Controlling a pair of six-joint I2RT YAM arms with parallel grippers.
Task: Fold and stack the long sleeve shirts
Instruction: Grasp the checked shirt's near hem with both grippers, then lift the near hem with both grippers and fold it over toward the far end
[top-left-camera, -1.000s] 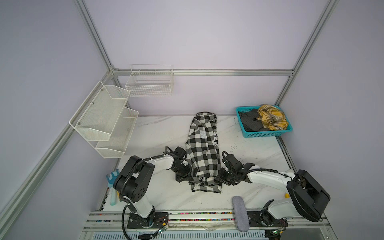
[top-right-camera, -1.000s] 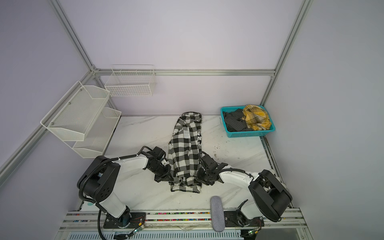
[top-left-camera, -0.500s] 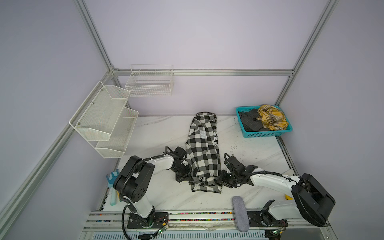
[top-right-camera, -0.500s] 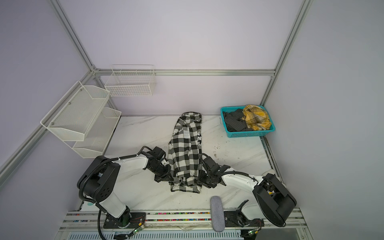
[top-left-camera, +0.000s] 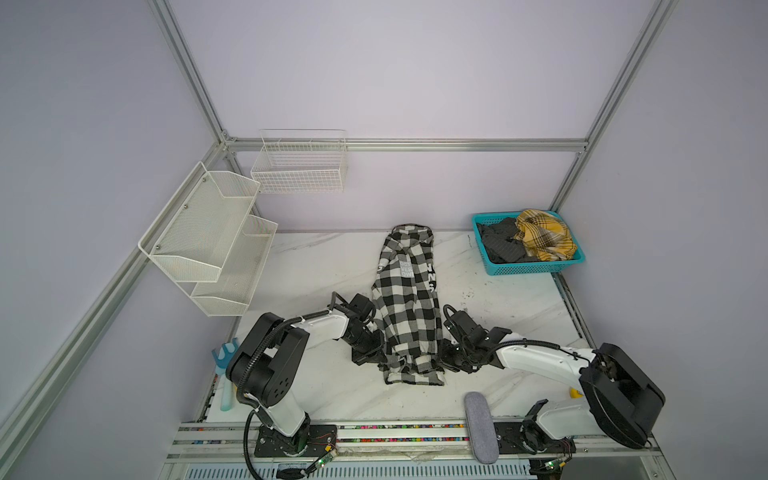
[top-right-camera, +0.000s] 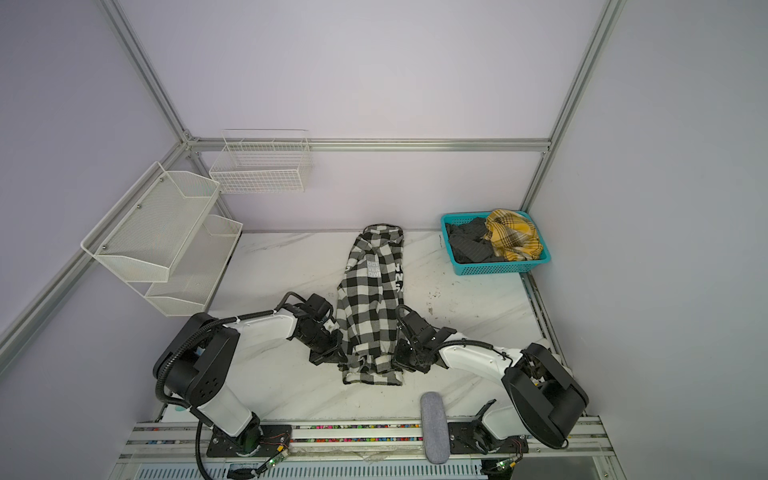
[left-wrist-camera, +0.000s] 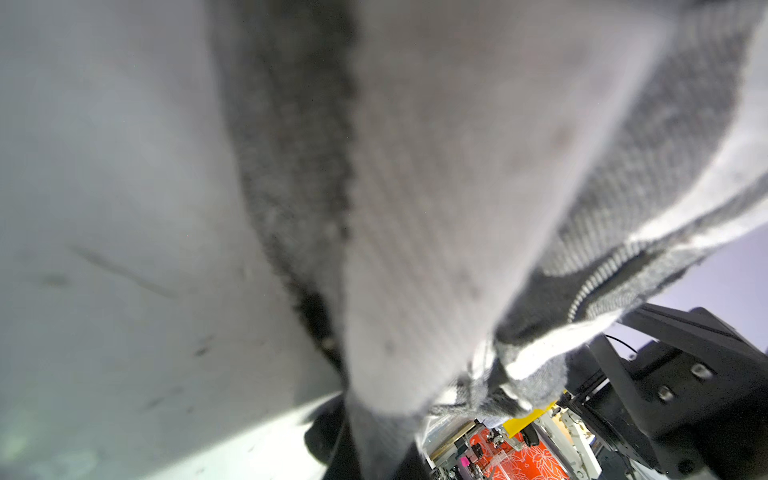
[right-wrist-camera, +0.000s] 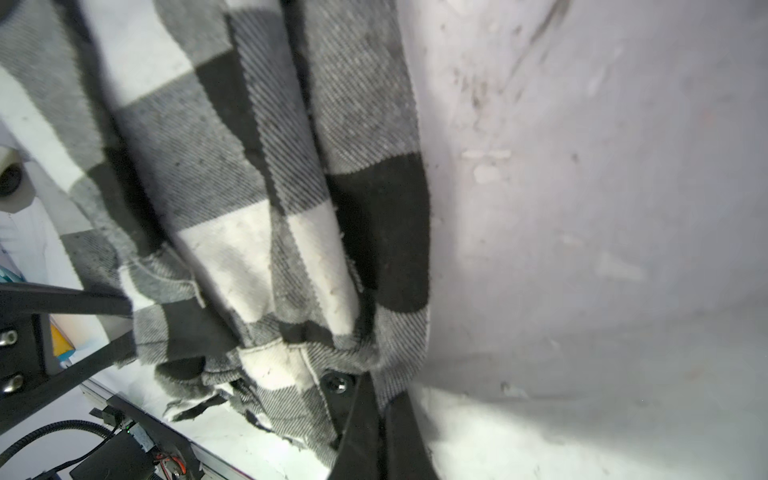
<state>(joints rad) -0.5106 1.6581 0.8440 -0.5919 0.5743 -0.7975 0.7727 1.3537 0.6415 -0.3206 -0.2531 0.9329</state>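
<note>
Quick look at my cell from the remote station. The surface (top-left-camera: 316, 266) is a white marble-look slab with grey veins, and there's a patch of dark scuffs just right of the shirt. Plain lavender walls (top-left-camera: 395, 75) box it in, with aluminium frame (top-left-camera: 415, 144) running along the corners.

The checked shirt (top-left-camera: 409, 307) lies down the middle as a long narrow strip. Its collar end is at the back wall and its hem is bunched near the front. My left hand (top-left-camera: 379, 356) is clenched on the shirt's left edge close to the hem. My right hand (top-left-camera: 441, 359) is pinched tight on the right edge straight across from it. In the right wrist view the cloth runs right in between the fingers (right-wrist-camera: 365, 419).

Back right corner has a teal basket (top-left-camera: 536, 269) holding the yellow plaid shirt (top-left-camera: 544, 239) and the dark grey shirt (top-left-camera: 498, 245). On the left wall hangs a two-tier white mesh shelf (top-left-camera: 208, 237), with a wire basket (top-left-camera: 299, 166) on the back wall beside it. A grey pad (top-left-camera: 480, 428) sits over the front rail, near the right arm's base.
</note>
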